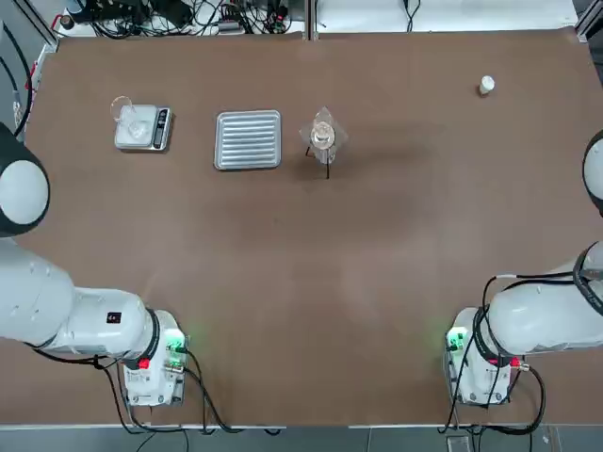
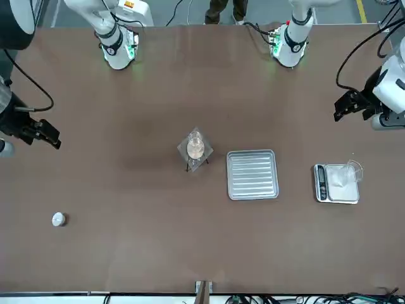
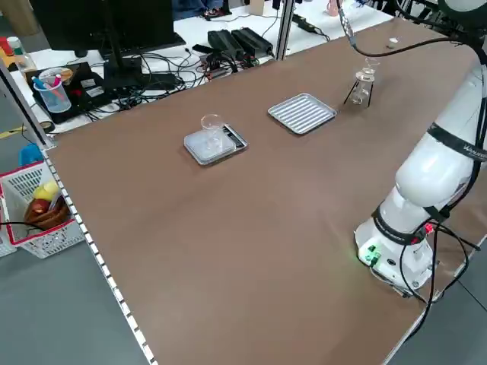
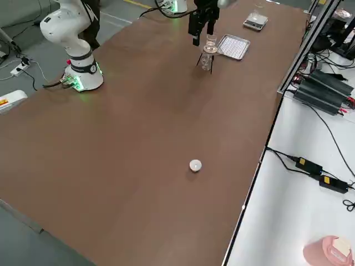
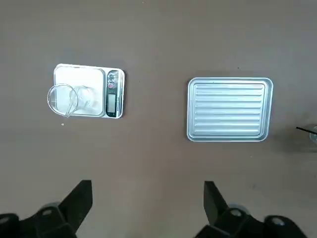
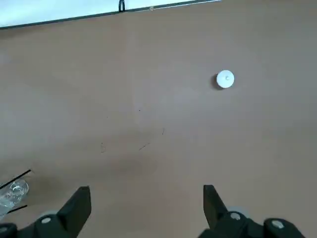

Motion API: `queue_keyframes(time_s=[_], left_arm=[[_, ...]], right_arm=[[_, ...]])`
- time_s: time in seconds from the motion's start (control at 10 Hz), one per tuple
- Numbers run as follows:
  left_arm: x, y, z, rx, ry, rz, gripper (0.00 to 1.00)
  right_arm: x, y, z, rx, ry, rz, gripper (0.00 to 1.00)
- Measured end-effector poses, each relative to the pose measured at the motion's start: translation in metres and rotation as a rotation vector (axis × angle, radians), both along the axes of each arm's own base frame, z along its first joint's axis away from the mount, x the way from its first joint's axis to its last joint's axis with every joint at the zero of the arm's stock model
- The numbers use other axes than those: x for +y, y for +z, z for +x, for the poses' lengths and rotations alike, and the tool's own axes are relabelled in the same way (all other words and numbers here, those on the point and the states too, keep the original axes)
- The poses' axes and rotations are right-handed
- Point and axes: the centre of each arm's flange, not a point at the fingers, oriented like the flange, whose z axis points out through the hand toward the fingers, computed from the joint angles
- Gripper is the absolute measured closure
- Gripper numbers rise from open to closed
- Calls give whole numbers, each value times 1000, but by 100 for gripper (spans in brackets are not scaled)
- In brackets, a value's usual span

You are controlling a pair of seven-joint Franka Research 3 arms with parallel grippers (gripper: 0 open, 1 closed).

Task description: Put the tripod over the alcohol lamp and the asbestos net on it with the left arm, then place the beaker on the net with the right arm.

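The stack stands mid-counter, toward the far edge from the arm bases: tripod (image 1: 327,168) upright on thin black legs, asbestos net (image 1: 323,132) lying on its ring w/ corners turned diamond-wise, and beaker (image 1: 322,137) sitting on the net's centre. The alcohol lamp under the net cannot be made out separately in the overhead view; in the right side view, clear glass shows between the legs but lamp vs. beaker is hard to tell apart. Just beside the stack, on the robot's left, lies a ridged silver tray (image 1: 248,139), flat on the counter (image 1: 301,282), not touching the tripod. Further left sits a white scale (image 1: 142,128) w/ a clear glass vessel (image 1: 123,108) on it. Well apart, near the far right corner, stands a small white cap (image 1: 486,85). Left claw (image 5: 147,201) hangs released, fingers spread wide, above bare counter on the near side of the tray and scale, grasping nothing. Right claw (image 6: 146,204) also released, fingers spread, empty, over bare counter between the stack and the white cap.
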Motion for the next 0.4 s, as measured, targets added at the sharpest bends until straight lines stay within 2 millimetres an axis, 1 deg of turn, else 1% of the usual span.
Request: queue_keyframes(time_s=[0.4], left_arm=[[0, 0, 0, 0, 0, 0, 0]], right_arm=[[-1, 5, -2, -9, -1, 0, 0]])
